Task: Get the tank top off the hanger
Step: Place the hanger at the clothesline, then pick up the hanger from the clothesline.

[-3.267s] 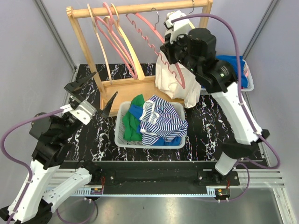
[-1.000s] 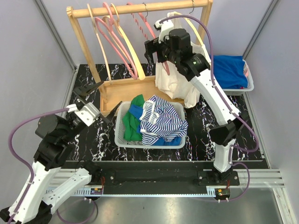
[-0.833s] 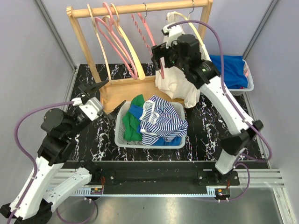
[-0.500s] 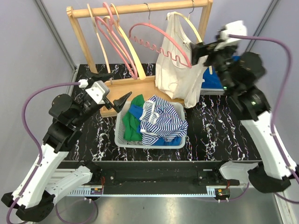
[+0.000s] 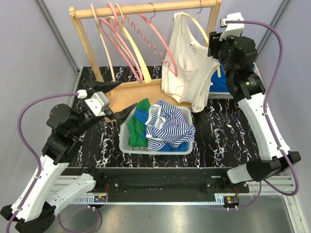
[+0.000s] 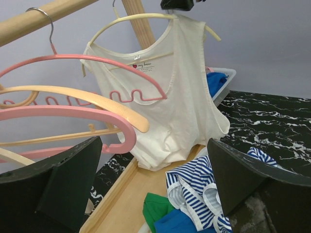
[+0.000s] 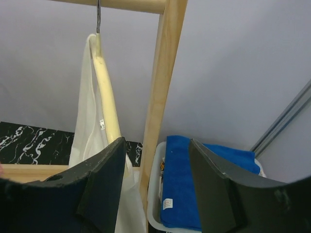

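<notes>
A cream tank top (image 5: 187,68) hangs on a cream hanger (image 5: 197,24) at the right end of the wooden rack's rail (image 5: 146,8). My right gripper (image 5: 215,48) is up beside the rack's right post, just right of the hanger's arm, open with nothing between its fingers. In the right wrist view the hanger (image 7: 107,97) and tank top (image 7: 85,126) are left of the post (image 7: 163,73), and the gripper (image 7: 156,145) faces the post. My left gripper (image 5: 125,94) is open over the rack's base; its wrist view shows the tank top (image 6: 180,97) ahead of the gripper (image 6: 154,141).
Several empty pink and cream hangers (image 5: 126,43) hang left of the tank top. A white basket (image 5: 127,145) holds striped, green and blue clothes in front of the rack. A bin (image 5: 260,90) with a blue towel (image 7: 209,184) stands right of the post.
My right arm swung from left of the tank top to the right of the post; the pink hanger it had lifted hangs again. Its jaws have widened. The left arm came down toward the rack.
</notes>
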